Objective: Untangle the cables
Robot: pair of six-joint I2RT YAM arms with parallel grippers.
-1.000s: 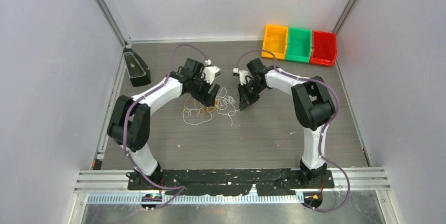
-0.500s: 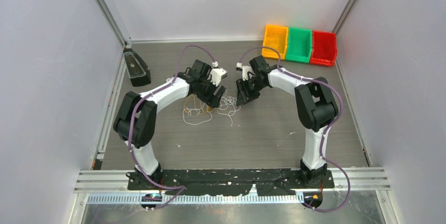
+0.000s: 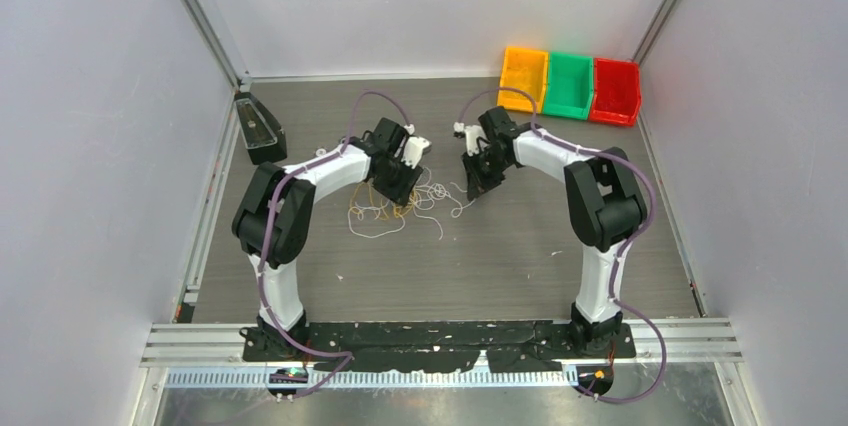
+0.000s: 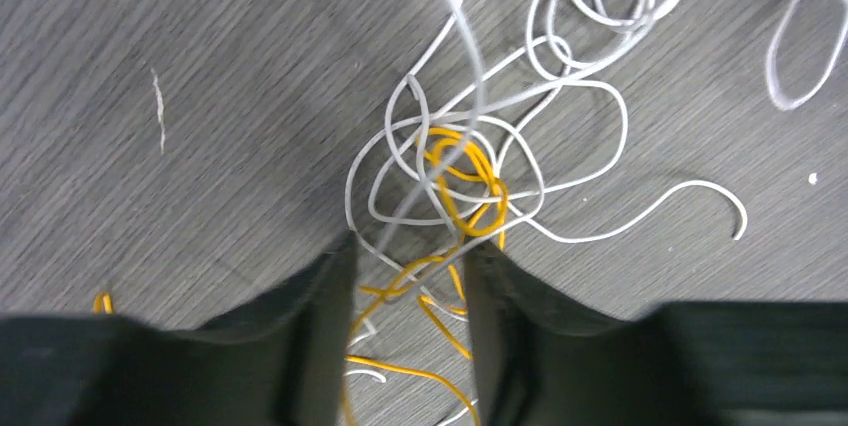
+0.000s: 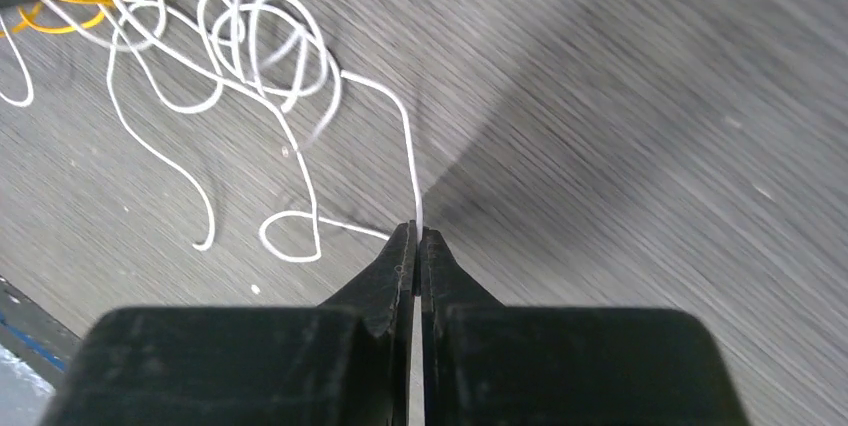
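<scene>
Pulling slowly sideways looks wisest: the right claw is pinched tight on a white cable, while the left claw, parted, straddles the yellow-white tangle on the counter, placed to pin it

right fingers shifted right, white cable apparently dragged

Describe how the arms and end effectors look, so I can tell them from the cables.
The left arm and right arm match: white links between bulky black joints, a thick purple hose along each, a small white camera mount at each wrist. The left end effector and right end effector have plain matte-black tapered fingers, no visible markings.
</scene>
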